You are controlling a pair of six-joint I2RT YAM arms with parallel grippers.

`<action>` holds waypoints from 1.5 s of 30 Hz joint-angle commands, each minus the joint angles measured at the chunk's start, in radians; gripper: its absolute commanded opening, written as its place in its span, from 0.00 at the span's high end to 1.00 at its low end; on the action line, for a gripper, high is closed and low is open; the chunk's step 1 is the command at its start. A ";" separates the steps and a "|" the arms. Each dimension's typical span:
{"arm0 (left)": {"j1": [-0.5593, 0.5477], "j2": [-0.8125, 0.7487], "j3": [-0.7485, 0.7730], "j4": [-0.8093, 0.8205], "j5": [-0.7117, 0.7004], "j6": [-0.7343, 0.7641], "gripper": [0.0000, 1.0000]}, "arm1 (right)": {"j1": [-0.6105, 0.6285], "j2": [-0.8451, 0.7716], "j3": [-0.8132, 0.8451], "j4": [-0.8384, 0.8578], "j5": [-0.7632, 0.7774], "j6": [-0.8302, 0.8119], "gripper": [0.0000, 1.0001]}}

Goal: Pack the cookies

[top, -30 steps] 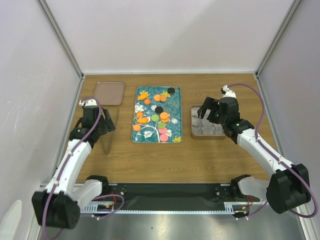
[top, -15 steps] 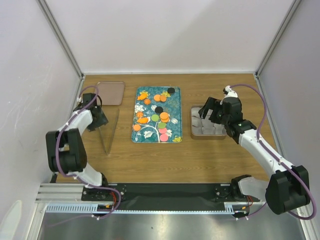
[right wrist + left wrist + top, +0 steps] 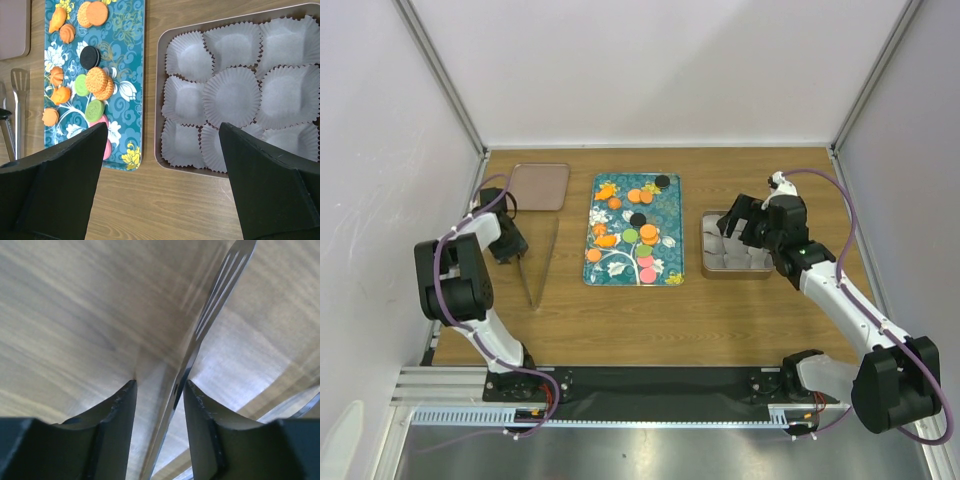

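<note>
On the teal floral tray [image 3: 620, 268] at mid-table lie the cookies [image 3: 638, 232], orange, black, green and pink discs, some overlapping. Just right of the tray stands a tin [image 3: 705, 270] lined with white paper cups [image 3: 231, 95]. The right gripper [image 3: 735, 222] hangs over the tin with its jaws spread wide, the cookies off to its left and well clear of them. The left gripper [image 3: 512, 250] sits at the far left, jaws parted around one arm of the metal tongs [image 3: 220, 295], well apart from the cookies.
</note>
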State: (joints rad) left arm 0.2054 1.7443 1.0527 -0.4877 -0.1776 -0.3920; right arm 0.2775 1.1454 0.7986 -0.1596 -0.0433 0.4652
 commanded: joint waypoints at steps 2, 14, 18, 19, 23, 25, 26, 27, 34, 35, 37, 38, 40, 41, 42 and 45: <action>0.006 0.046 0.056 0.034 0.009 0.016 0.54 | -0.003 -0.024 -0.004 0.029 -0.010 -0.022 0.00; 0.008 0.121 0.144 0.000 0.036 0.012 0.98 | -0.001 -0.035 -0.004 0.020 -0.013 -0.034 0.00; 0.008 0.052 0.156 -0.035 0.067 0.001 0.99 | -0.003 -0.041 -0.012 0.035 -0.049 -0.042 0.00; 0.006 0.028 0.155 -0.037 0.076 0.001 1.00 | -0.003 -0.041 -0.012 0.046 -0.058 -0.043 0.00; 0.006 -0.136 0.130 -0.043 0.144 -0.010 1.00 | 0.000 -0.032 -0.016 0.069 -0.121 -0.040 0.00; 0.002 -0.255 0.121 -0.051 0.170 -0.019 1.00 | 0.003 -0.033 -0.010 0.081 -0.182 -0.039 0.00; -0.001 -0.296 0.106 -0.037 0.205 -0.028 0.99 | 0.005 -0.036 -0.006 0.089 -0.222 -0.028 0.00; -0.007 -0.342 0.101 -0.034 0.237 -0.034 1.00 | 0.011 -0.038 -0.003 0.097 -0.240 -0.019 0.00; -0.197 -0.589 0.024 0.173 0.520 -0.214 1.00 | 0.178 -0.013 0.086 0.241 -0.385 0.079 0.01; -0.240 -0.632 -0.047 0.351 0.565 -0.328 1.00 | 0.193 -0.010 0.090 0.277 -0.435 0.101 0.00; -0.315 -0.667 -0.124 0.572 0.648 -0.456 1.00 | 0.228 0.007 0.085 0.437 -0.504 0.192 0.00; -0.343 -0.677 -0.169 0.738 0.650 -0.558 1.00 | 0.242 0.013 0.077 0.498 -0.570 0.223 0.00; -0.415 -0.668 -0.187 0.915 0.658 -0.652 0.99 | 0.288 0.026 0.086 0.626 -0.605 0.280 0.00; -0.432 -0.655 -0.197 0.969 0.664 -0.683 1.00 | 0.302 0.027 0.099 0.665 -0.609 0.282 0.00; -0.460 -0.635 -0.201 1.024 0.670 -0.714 1.00 | 0.318 0.031 0.108 0.673 -0.607 0.280 0.00; -0.492 -0.585 -0.207 1.210 0.691 -0.832 1.00 | 0.367 0.040 0.140 0.671 -0.590 0.256 0.00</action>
State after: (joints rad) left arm -0.2611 1.1358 0.8433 0.3439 0.4530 -1.0176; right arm 0.6060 1.1790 0.8665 0.3683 -0.5900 0.6956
